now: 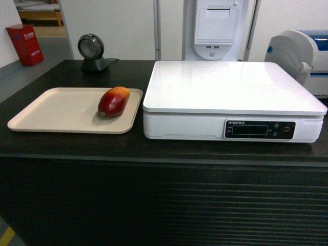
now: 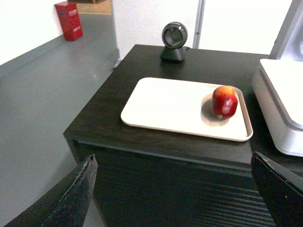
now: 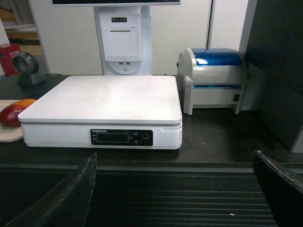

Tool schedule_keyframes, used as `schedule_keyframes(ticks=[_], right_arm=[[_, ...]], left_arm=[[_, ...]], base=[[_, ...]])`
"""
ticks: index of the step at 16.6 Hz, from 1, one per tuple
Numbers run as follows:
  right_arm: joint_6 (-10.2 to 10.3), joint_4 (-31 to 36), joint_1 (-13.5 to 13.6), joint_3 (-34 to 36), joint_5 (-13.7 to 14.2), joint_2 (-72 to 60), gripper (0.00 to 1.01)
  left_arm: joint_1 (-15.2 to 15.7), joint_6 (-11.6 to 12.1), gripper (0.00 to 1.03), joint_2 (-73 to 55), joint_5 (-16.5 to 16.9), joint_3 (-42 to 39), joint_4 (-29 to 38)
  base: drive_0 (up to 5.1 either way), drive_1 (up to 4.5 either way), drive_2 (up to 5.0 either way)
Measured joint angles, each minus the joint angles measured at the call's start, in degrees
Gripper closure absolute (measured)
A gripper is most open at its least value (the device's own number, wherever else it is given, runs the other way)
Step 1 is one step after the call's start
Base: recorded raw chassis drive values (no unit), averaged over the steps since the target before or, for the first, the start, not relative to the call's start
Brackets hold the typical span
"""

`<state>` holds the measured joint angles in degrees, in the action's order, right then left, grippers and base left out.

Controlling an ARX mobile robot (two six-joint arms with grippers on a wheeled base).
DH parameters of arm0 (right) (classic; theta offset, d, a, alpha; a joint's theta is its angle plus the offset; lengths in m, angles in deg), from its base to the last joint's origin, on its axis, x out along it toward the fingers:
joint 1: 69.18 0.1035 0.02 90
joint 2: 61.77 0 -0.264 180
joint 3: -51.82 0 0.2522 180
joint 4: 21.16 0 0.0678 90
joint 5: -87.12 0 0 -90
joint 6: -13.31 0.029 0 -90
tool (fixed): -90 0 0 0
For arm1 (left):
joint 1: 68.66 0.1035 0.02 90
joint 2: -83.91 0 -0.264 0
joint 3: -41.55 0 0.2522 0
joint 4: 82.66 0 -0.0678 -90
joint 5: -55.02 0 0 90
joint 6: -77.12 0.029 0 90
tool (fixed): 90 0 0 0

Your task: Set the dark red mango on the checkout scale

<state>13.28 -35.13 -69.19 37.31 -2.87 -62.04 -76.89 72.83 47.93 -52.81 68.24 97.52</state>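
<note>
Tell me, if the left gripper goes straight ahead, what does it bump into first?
Probably the beige tray on the counter: it lies between the open fingers. The mango sits off right. Depth is unclear.

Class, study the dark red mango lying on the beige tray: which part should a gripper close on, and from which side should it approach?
Grip the dark red mango across its narrow middle, coming from above. It lies on its side on the beige tray, long axis slanting away, so fingers should straddle the short width. The left gripper, open, is nearer; the scale crowds the right side.
</note>
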Motion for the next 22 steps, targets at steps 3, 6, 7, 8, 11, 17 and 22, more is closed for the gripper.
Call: schedule_keyframes(ticks=[3,6,7,8,11,17,22], right_arm=[[0.0,0.0,0.0,0.0,0.0,0.0,0.03],[0.0,0.0,0.0,0.0,0.0,0.0,0.03],[0.0,0.0,0.0,0.0,0.0,0.0,0.03],[0.0,0.0,0.0,0.0,0.0,0.0,0.03],[0.0,0.0,0.0,0.0,0.0,0.0,0.03],[0.0,0.0,0.0,0.0,0.0,0.0,0.03],[0.0,0.0,0.0,0.0,0.0,0.0,0.03]], left_arm=[[2.7,0.5,0.05,-12.2,6.2,4.7,9.9],[1.9,0.8,0.05,-32.3,13.0,15.3,19.3],[1.2,0.8,0.05,-37.4,14.4,18.2,19.9],[-0.9,1.6,0.05,-57.8,19.1,33.7,16.9],[-1.4,4.1,0.05,-71.6,20.9,49.2,10.4],[-0.6,7.4,0.05,-91.3,23.0,76.6,-5.9],[0.5,8.9,0.05,-99.6,22.6,89.1,-16.1]], base=[[0.0,0.00,0.0],[0.0,0.00,0.0],[0.0,0.00,0.0],[0.0,0.00,0.0],[0.0,0.00,0.0],[0.0,0.00,0.0],[0.0,0.00,0.0]])
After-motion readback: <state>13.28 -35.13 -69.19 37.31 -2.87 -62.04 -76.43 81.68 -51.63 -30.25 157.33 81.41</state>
